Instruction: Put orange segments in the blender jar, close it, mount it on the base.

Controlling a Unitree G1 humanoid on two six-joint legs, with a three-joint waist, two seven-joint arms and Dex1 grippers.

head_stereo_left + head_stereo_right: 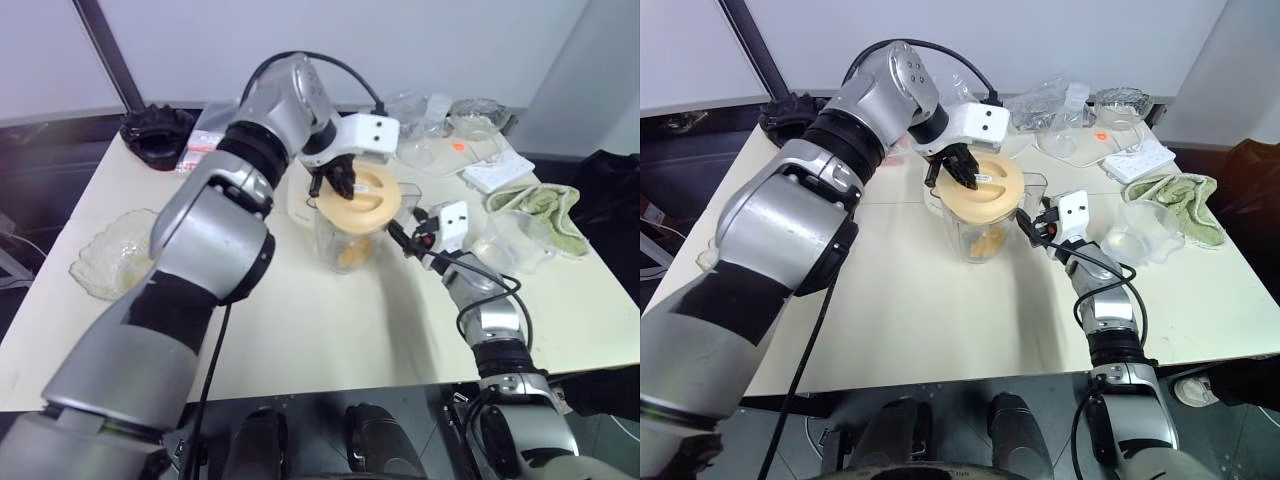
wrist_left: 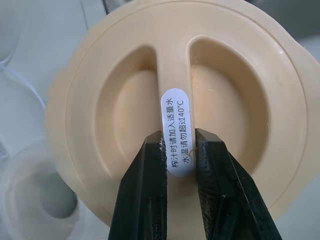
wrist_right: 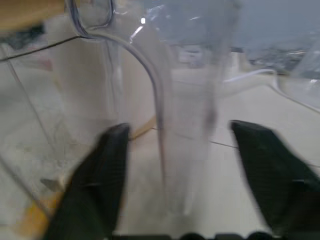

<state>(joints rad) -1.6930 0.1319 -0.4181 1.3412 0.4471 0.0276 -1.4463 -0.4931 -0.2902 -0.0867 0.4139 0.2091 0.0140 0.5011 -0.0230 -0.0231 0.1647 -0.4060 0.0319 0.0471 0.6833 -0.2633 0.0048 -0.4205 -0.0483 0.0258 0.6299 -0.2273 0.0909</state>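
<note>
The blender jar [image 1: 340,245] stands mid-table with orange segments [image 1: 985,240] at its bottom. A pale orange lid [image 2: 240,100] sits on its mouth. My left gripper [image 2: 180,145] reaches down from above and is shut on the lid's central ridge, over its white label. My right gripper [image 3: 182,165] comes in level from the right. Its two fingers stand apart on either side of the jar's clear handle [image 3: 165,100], not pressing it. A cream-white shape behind the jar, mostly hidden, may be the base [image 1: 298,200].
A scalloped glass bowl [image 1: 110,255] sits near the left table edge. At the back left is a black object [image 1: 158,135]. On the right are a clear container [image 1: 510,240], a green cloth [image 1: 535,205], a white power strip [image 1: 497,172] and plastic bags.
</note>
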